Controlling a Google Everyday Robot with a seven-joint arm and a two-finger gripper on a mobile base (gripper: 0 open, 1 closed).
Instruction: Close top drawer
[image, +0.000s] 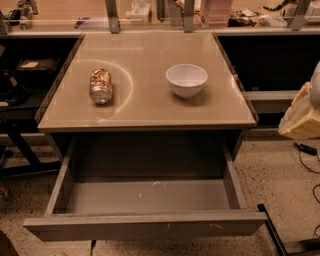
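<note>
The top drawer is a wide, deep grey metal drawer pulled far out from under the tan tabletop. Its plain front panel has small white scuffs and lies near the bottom of the view. The drawer's inside is empty. My gripper shows as a pale tan and white shape at the right edge of the view. It is beside the table, higher than the tabletop, well apart from the drawer and touching nothing of it.
A crushed can lies on its side on the left of the tabletop. A white bowl stands on the right. Dark shelving flanks the table. A black bar and cables lie on the speckled floor at the right.
</note>
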